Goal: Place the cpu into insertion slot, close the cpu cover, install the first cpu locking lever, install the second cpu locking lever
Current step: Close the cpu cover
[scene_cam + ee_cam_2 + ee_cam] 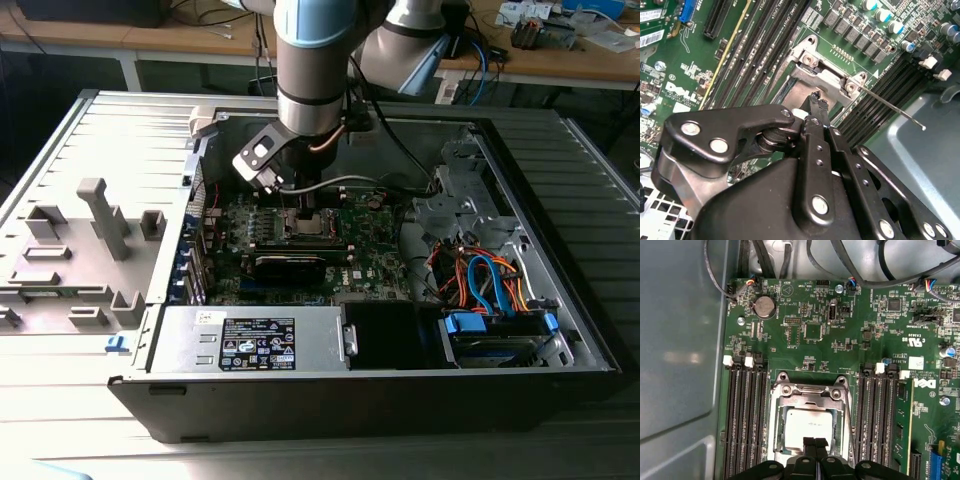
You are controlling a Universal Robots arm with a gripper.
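The gripper (815, 442) is seen with its fingers pressed together and nothing clasped between them, the tips poised over the edge of the cpu (807, 425); whether they touch it cannot be told. The cpu is seated in the insertion slot (308, 226), framed by the cpu cover (810, 391), which is laid flat. In the exterior view this is found upper centre, on the green board (375, 235). A thin locking lever (890, 107) is shown jutting free from the socket's corner
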